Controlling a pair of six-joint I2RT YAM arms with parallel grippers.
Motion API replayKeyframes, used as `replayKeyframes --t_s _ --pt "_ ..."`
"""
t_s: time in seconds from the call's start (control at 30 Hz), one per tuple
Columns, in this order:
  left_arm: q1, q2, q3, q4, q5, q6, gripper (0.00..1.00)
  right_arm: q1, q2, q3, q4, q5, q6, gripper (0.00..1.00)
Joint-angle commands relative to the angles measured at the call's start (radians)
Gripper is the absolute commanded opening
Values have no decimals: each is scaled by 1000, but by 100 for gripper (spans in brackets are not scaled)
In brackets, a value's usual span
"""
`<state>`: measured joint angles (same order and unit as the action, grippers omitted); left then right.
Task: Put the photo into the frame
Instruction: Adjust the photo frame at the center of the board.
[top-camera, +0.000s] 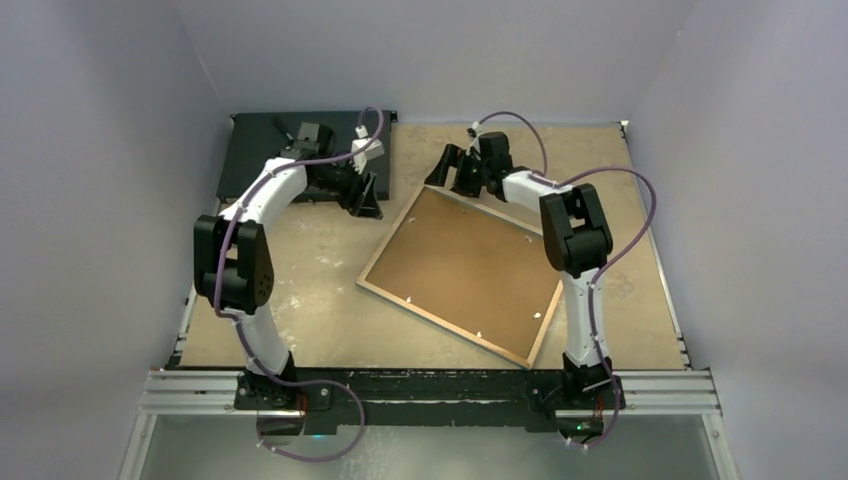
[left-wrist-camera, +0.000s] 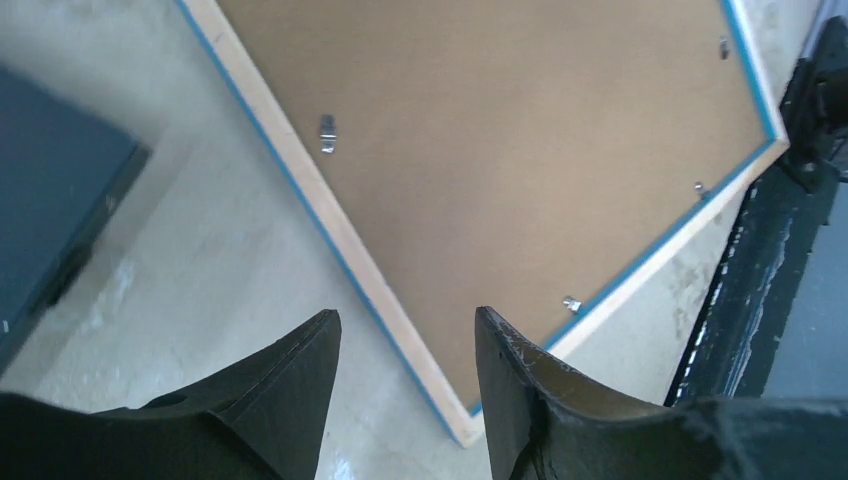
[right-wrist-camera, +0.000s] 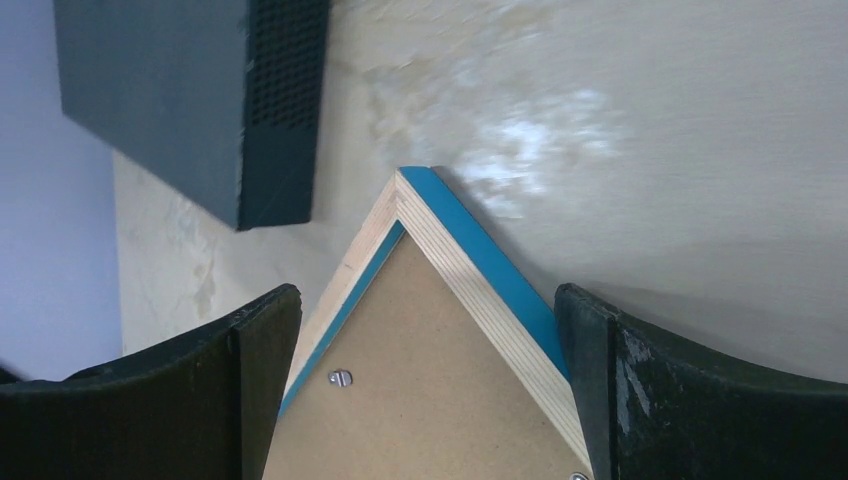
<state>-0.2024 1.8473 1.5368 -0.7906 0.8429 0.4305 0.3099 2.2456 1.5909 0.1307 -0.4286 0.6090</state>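
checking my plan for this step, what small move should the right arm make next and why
Probably keep the right gripper open and push the far corner of the frame to the left. It is open and straddles that corner. The frame lies face down with the backing panel in it, and the photo is not in view, so the back likely needs opening first.

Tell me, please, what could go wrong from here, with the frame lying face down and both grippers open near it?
The open right gripper straddles the far corner of the frame; pushing there may swivel the frame instead of shifting it.
Small metal clips pin the backing board; the grippers might slip off them.
The left gripper hangs close to the black box and could knock it.
The photo shows in no view.
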Motion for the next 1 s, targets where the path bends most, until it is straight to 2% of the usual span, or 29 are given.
replayKeyframes --t_s 0.0,0.17,0.23,0.43,0.63,0.8,0.97 --pt "34 -9 -108 40 -40 18 50 94 26 -16 -25 -112 1 99" --pt "41 -35 -249 122 -38 -20 49 138 -9 19 -124 -121 -42 99" --pt "41 -49 -292 150 -67 -35 49 121 -92 -26 -163 -34 -45 99" --pt "58 -103 -385 231 -181 -54 46 4 -401 -264 -219 215 -15 99" --pt "86 -98 -413 260 -128 -67 42 -98 -716 -578 -324 415 45 99" --pt "86 -63 -420 280 -111 -75 35 -222 -918 -778 -374 444 73 99" --pt "87 -46 -435 296 -100 -74 30 -254 -1034 -877 -413 480 85 99"
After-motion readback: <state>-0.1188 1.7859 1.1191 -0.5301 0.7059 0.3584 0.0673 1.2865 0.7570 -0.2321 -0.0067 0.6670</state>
